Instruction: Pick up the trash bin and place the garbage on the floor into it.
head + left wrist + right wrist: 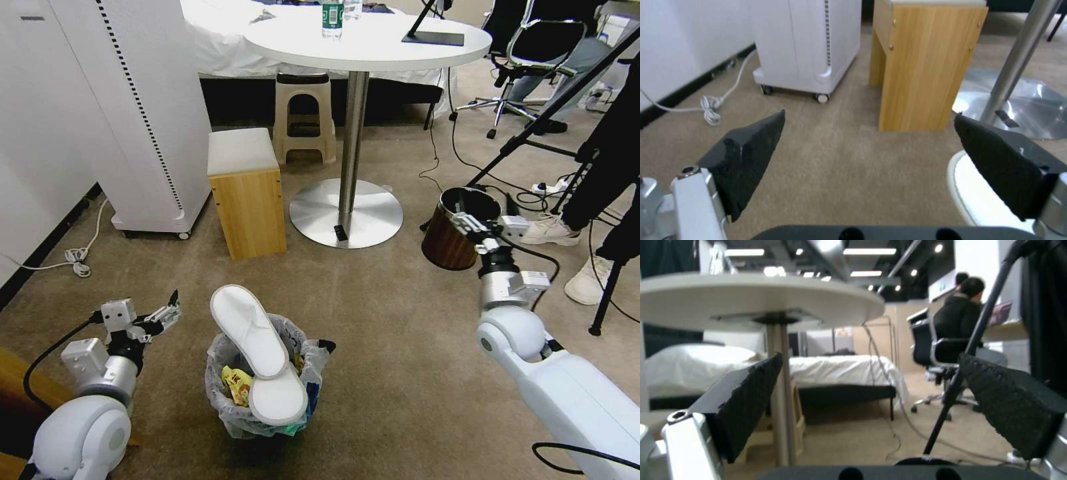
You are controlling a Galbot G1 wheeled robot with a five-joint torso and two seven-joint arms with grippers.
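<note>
The trash bin [267, 393] stands on the floor [400, 347] at the lower centre of the head view, its crinkled clear liner spilling over the rim. Two white slippers [257, 350] lie across its mouth, one jutting past the rim toward the upper left, with yellow wrappers [237, 387] beside them inside.

The left pincer [170, 313] hovers released just left of the bin, its pads [751, 160] spread wide over bare carpet; a slipper edge [969, 196] shows by one pad.

The right pincer [467, 223] is raised at mid-right, jaws released, in front of the brown wood-look bin [457, 230].

Open carpet lies right of the trash bin. Ahead stand a wooden stool [247, 193] and the round worktop's metal base [347, 213]; cables [533, 197] crowd the upper right.
</note>
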